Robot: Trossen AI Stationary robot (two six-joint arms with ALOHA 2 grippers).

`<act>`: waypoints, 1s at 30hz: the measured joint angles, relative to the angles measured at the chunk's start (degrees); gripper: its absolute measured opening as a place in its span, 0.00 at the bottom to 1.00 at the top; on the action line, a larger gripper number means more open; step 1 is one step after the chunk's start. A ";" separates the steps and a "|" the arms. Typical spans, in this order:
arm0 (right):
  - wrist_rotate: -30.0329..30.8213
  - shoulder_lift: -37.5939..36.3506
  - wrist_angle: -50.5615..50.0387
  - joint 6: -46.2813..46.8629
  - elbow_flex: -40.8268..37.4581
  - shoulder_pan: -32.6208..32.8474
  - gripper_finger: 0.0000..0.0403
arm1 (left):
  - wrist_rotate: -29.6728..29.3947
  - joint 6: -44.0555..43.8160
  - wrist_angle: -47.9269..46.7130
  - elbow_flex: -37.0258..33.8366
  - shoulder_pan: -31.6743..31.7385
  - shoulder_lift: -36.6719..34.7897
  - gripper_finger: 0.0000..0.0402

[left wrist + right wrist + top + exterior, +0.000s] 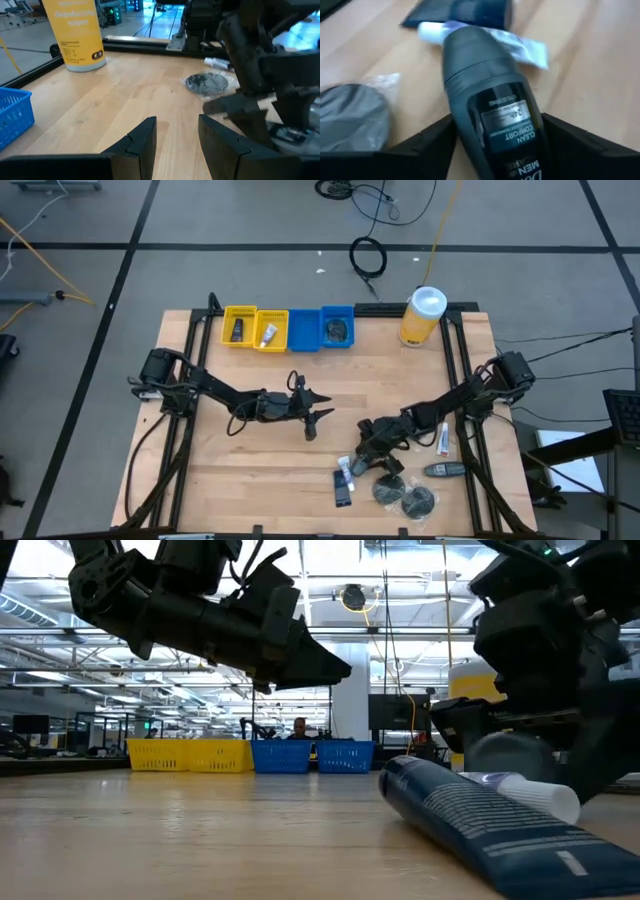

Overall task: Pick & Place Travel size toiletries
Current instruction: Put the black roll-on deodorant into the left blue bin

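Right gripper [495, 145]: lowered over the loose toiletries near the table's front right, jaws spread to either side of a dark roll-on bottle [490, 110], which lies between them; contact with the fingers cannot be told, so no grip is confirmed. The straddle suggests a pick being set up. Beyond the jaws: a white tube [520, 42] and dark tube [465, 12]; beside them, a round packet [350, 117]. Left gripper [175, 145]: waiting at mid-table, jaws partly open, holding nothing. Yellow and blue bins [288, 328] stand at the far edge, likely the destination.
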 joint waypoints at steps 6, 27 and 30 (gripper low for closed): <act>5.24 -1.00 21.83 6.58 -10.17 -0.06 0.50 | -7.04 5.10 -10.73 0.04 -3.80 -8.53 0.36; 14.11 -3.50 68.39 3.89 -15.37 -0.02 0.52 | 12.60 25.34 10.00 0.28 -4.27 -5.71 0.38; 13.16 -5.15 68.37 3.81 -15.41 -0.07 0.54 | 15.59 29.99 10.15 1.58 -3.71 -5.40 0.47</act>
